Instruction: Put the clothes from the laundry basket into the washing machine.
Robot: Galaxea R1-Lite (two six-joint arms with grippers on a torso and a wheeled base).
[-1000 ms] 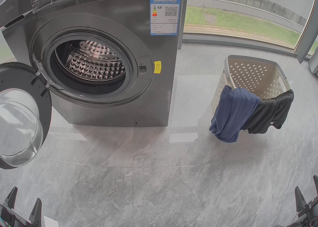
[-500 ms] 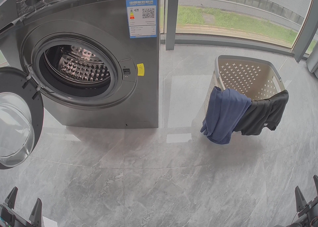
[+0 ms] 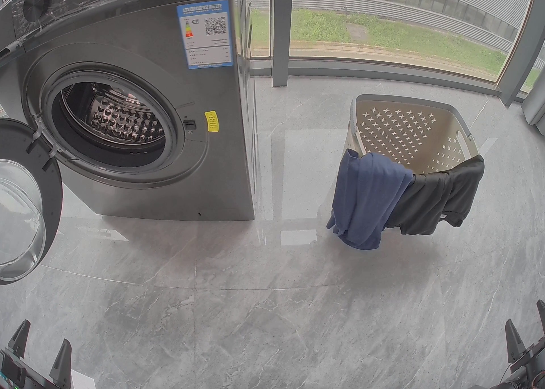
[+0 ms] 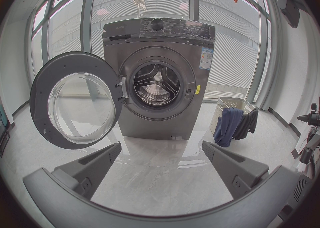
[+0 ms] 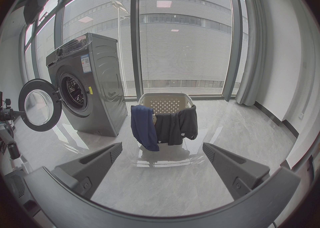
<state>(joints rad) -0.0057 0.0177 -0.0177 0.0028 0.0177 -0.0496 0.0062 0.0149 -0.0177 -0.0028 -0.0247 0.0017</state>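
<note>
At about 7 o'clock in the head view, the left gripper sits low over the grey marble floor, its jaws apart with nothing between them. At 9 o'clock the round glass door of the washing machine hangs swung wide open on its hinge. The machine itself stands at 10 to 11 o'clock, with the studded steel drum bare to view through the opening. A bare stretch of floor lies between the machine and the laundry basket, which stands well apart from it at about 2 o'clock, before the tall window. Two clothes are draped over the basket's near rim and hang down its outer wall: a blue garment on the side toward the machine and a black garment touching it on the far side. At 5 o'clock the right gripper sits low, jaws spread and holding nothing, pointed toward the basket in its wrist view.
</note>
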